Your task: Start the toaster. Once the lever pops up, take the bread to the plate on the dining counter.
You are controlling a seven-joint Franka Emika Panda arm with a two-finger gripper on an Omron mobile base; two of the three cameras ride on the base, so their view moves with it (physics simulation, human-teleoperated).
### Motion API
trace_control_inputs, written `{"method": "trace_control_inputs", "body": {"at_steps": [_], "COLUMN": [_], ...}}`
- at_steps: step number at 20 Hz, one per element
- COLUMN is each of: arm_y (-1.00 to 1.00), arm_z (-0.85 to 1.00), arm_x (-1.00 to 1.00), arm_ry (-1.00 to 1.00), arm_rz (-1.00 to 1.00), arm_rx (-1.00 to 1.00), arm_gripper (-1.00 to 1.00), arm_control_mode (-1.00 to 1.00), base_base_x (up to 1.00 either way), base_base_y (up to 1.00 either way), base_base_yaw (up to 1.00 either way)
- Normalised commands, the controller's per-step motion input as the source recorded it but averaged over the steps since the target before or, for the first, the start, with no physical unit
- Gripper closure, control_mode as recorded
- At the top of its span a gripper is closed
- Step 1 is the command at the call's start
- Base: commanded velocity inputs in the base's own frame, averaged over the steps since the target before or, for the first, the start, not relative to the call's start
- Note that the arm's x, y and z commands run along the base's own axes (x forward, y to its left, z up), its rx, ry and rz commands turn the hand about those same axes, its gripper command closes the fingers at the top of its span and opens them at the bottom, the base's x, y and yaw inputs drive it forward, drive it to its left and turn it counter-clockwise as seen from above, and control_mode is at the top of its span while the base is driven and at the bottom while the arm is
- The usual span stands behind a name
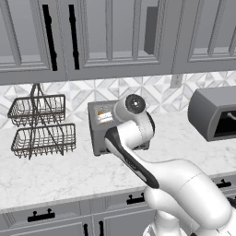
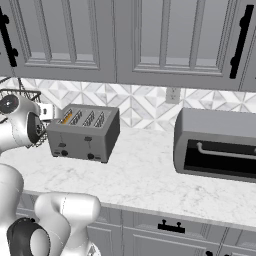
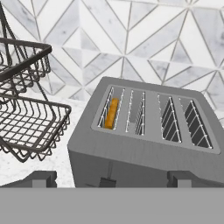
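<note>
Two dark fingertips (image 3: 41, 178) of the hand (image 3: 109, 179) rise at the bottom of the hand view, set wide apart with nothing between them; they hang just in front of the toaster (image 3: 144, 144), near its front face, and touch nothing that can be seen. That toaster (image 2: 84, 131) is a boxy grey metal one with four slots on top; it stands on the marble-look bench (image 2: 145, 175) close to the patterned tile backsplash (image 2: 145, 105); two levers and two dark knobs show on its front in the right base view. One slice of bread (image 3: 111, 113) sits edge-on in the leftmost slot as the hand view shows it, orange-yellow, sunk partly below the slot's rim; the other three slots hold none. Left of the toaster stands a two-tier wire basket rack (image 1: 39, 124), apart from it; right of the toaster, well apart on the same bench, sits a larger dark-grey appliance (image 2: 217, 142) with a black opening. Grey wall cabinets (image 2: 125, 40) with dark handles hang above; grey drawers (image 1: 46, 216) run below the bench's edge.
</note>
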Motion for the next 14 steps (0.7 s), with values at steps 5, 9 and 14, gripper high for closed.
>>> {"method": "trace_control_inputs", "body": {"at_steps": [5, 9, 14], "arm_y": [0.0, 0.0, 0.0], "arm_z": [0.0, 0.0, 0.0], "arm_x": [0.0, 0.0, 0.0], "arm_ry": [0.0, 0.0, 0.0], "arm_rz": [0.0, 0.0, 0.0], "arm_rx": [0.0, 0.0, 0.0], "arm_gripper": [-1.0, -1.0, -1.0], "arm_control_mode": [-1.0, -1.0, -1.0], "base_base_x": [0.0, 0.0, 0.0], "base_base_y": [0.0, 0.0, 0.0], "base_base_yaw": [0.0, 0.0, 0.0]}}
